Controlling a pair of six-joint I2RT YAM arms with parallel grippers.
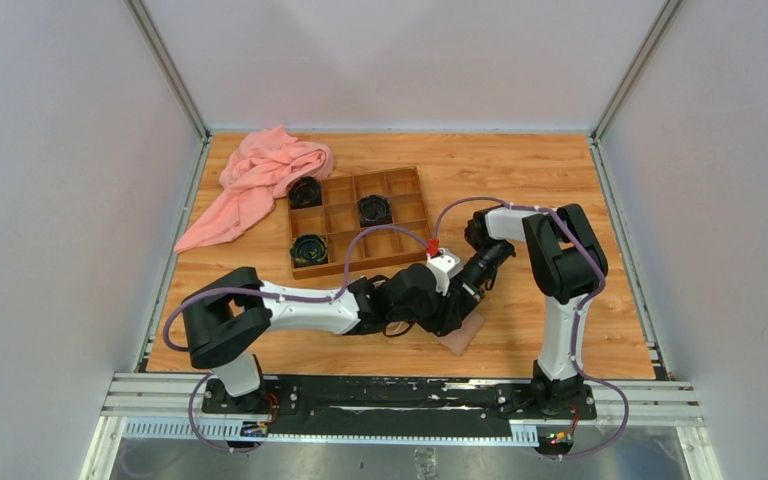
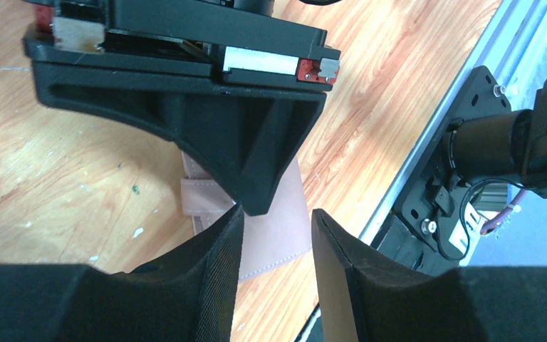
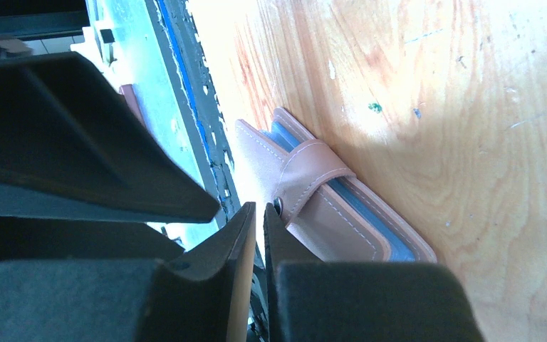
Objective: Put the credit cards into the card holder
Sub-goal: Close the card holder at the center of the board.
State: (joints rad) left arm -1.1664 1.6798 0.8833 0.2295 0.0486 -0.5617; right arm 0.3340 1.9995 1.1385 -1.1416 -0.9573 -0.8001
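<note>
The card holder is tan-pink with pale stitching, grey-blue inside. The worktop is orange wood grain; the cloth salmon pink.

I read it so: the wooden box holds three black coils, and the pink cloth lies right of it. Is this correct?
No. The pink cloth lies left of the wooden box, as the top external view shows. The three black coils are correct.

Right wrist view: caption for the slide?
Right gripper, nearly shut, tips at the edge of the card holder by its snap strap, on the table.
</note>
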